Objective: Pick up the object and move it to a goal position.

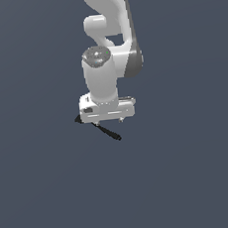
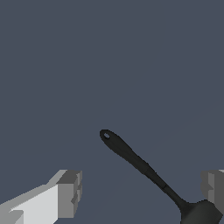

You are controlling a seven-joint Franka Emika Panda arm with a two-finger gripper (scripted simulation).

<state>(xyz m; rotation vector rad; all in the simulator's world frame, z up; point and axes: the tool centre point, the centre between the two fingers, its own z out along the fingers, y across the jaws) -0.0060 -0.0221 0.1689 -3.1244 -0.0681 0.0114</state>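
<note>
The object [image 1: 110,133] is a thin black utensil lying on the dark grey floor. One end is rounded with a small hole, the other is wider. In the exterior view it runs diagonally under my white gripper [image 1: 109,121], which hides its middle. In the wrist view the object [image 2: 135,159] lies between my two grey fingertips [image 2: 70,192], nearer the other finger, with its wide end beside that finger. My gripper [image 2: 141,189] is open and the fingers stand apart from the object, holding nothing.
A plain dark grey floor [image 1: 192,177] fills the scene around the arm. No other objects or containers show in either view, and no goal marker is visible.
</note>
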